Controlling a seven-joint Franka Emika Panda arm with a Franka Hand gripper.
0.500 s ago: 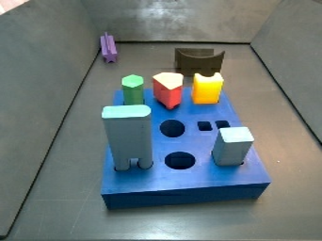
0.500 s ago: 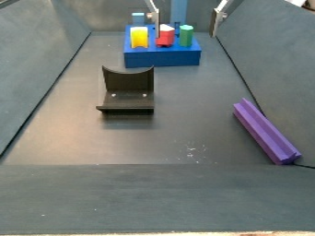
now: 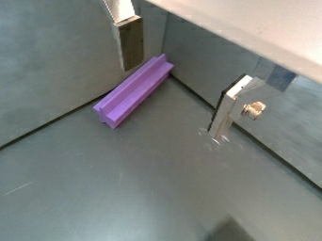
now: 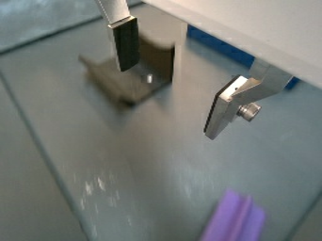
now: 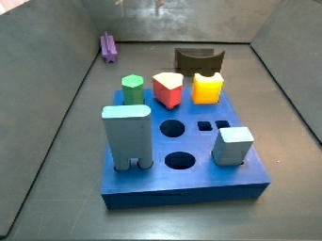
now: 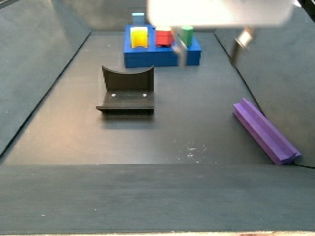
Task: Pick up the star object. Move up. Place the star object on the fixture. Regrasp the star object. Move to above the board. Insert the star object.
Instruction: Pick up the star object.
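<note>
Dark grey floor walled on all sides; lying flat nearest in a side view, against one side wall, the purple star object; farther in, near the floor's middle, the fixture; at the far end, the blue board with coloured pegs. Hanging above, the gripper, spread wide and holding nothing, star object beneath between the fingers in a wrist view
</note>
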